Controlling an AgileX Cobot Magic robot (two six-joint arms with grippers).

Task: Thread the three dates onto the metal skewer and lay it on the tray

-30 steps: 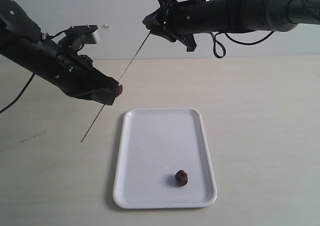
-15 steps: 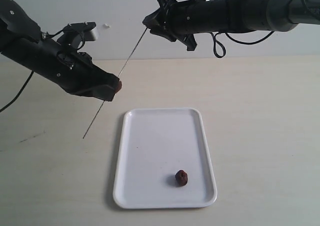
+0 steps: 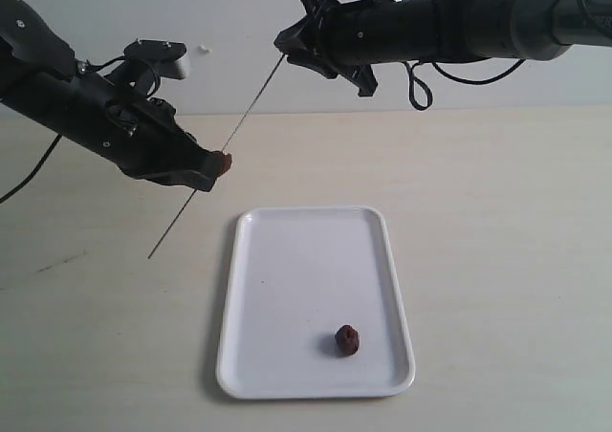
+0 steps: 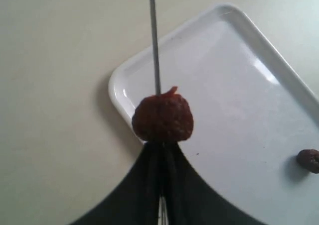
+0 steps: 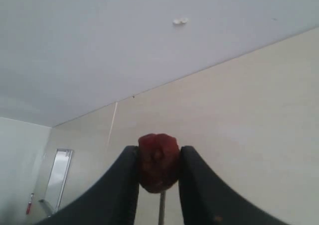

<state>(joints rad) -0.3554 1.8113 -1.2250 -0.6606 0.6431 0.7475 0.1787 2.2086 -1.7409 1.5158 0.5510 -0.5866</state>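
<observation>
A date (image 4: 162,118) on the skewer (image 4: 155,41) abuts the end effector (image 4: 162,149).

The top end of the metal skewer (image 3: 251,108) goes out of sight inside the right gripper (image 3: 285,50), and the left gripper (image 3: 215,169) hides part of its middle. The left wrist view's edge cuts off the tray (image 4: 239,85) and the loose date (image 4: 309,160).

Beige tabletop (image 3: 497,260) — pale wall (image 3: 229,11)
</observation>
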